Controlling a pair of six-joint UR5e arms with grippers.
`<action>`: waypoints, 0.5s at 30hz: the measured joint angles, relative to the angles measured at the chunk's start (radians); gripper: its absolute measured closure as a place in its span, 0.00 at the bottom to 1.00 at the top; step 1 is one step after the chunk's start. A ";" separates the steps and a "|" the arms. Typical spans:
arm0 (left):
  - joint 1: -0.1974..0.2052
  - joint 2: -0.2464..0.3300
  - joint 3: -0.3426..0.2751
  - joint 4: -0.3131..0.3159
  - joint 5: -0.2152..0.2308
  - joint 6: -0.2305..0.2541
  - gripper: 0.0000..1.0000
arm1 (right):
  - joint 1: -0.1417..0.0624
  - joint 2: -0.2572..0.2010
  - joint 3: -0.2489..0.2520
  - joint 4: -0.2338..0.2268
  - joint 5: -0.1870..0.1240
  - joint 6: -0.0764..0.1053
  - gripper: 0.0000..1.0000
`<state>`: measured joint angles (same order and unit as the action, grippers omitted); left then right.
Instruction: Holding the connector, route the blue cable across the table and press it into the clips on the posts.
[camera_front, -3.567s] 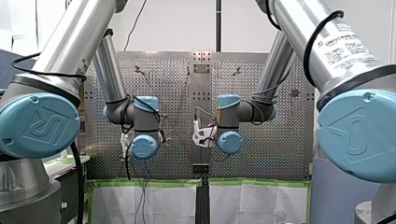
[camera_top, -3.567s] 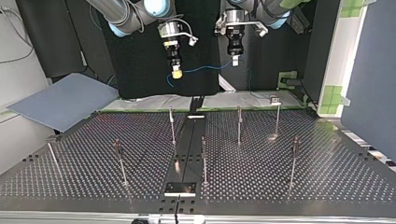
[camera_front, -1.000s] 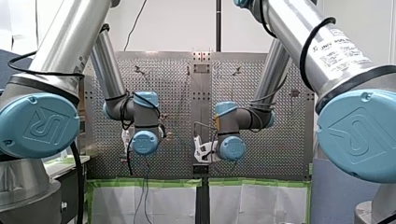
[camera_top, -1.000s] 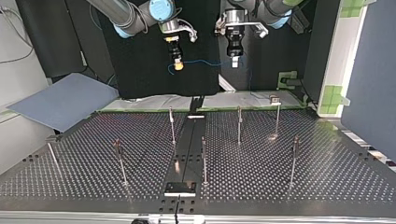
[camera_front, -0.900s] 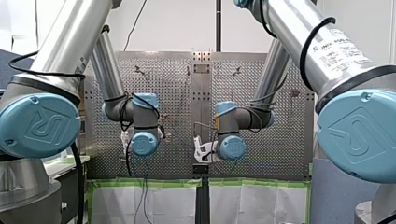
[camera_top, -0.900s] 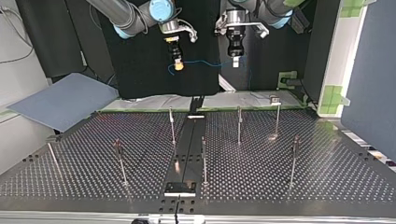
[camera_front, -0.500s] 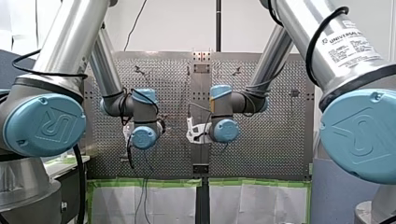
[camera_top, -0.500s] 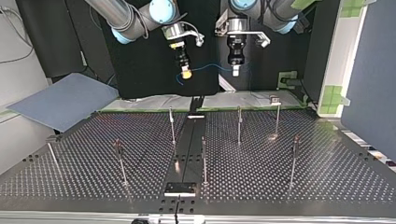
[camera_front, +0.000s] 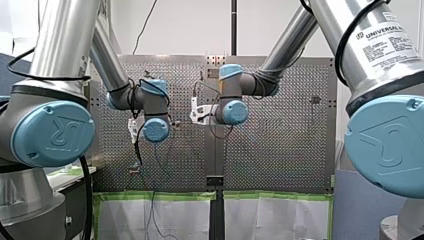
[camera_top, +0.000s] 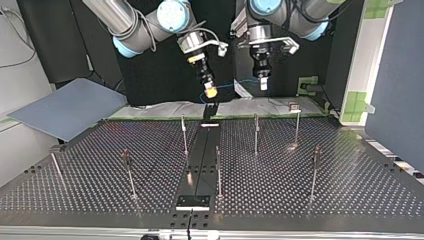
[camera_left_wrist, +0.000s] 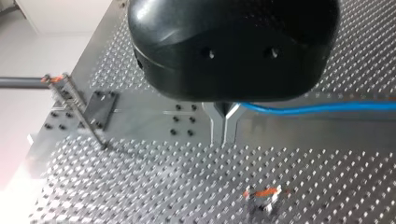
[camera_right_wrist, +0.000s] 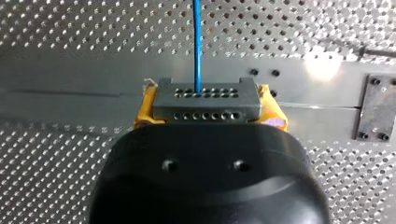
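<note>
Both arms have come down and forward since half a second ago, so in the top view your two end effectors now hang nearer the far edge of the desk (camera_top: 350, 190), still against the dark backdrop. Your right end effector (camera_top: 210, 91), on the left of that view, points down at a slant. Its yellow pads (camera_right_wrist: 275, 109) are clamped on either side of the grey connector (camera_right_wrist: 207, 100), whose face shows two rows of small holes in the right wrist view. The blue cable (camera_left_wrist: 317, 108) leaves the middle of that connector and runs in a shallow sag across to your left end effector (camera_left_wrist: 223, 137). There it is pinched between the metal fingers (camera_left_wrist: 215, 121), which stand close together. You can see the cable is held in the air, well apart from the posts (camera_top: 256, 131). These stand upright on the perforated desk nearer the top view's camera, on either side of a dark central strip (camera_top: 200, 160). In the left wrist view a post head (camera_left_wrist: 261, 193) below the fingers carries an orange mark, possibly its clip, though it is too blurred to be sure. A blue-grey sheet (camera_top: 70, 105) lies off the desk's far left corner.
</note>
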<state>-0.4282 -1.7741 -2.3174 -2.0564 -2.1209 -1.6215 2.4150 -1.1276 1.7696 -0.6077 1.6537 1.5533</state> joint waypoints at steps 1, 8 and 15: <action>0.001 0.010 0.001 -0.011 -0.010 -0.006 1.00 | 0.000 0.000 -0.008 0.008 -0.002 0.002 1.00; 0.010 0.069 0.024 -0.069 -0.069 -0.024 1.00 | 0.003 0.002 -0.071 0.070 -0.030 0.008 1.00; 0.019 0.129 0.059 -0.129 -0.129 -0.024 1.00 | 0.007 0.003 -0.131 0.131 -0.052 0.005 1.00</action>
<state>-0.4088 -1.6453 -2.2579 -2.1853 -2.2497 -1.6451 2.4215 -1.1241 1.6387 -0.4767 1.6019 1.5580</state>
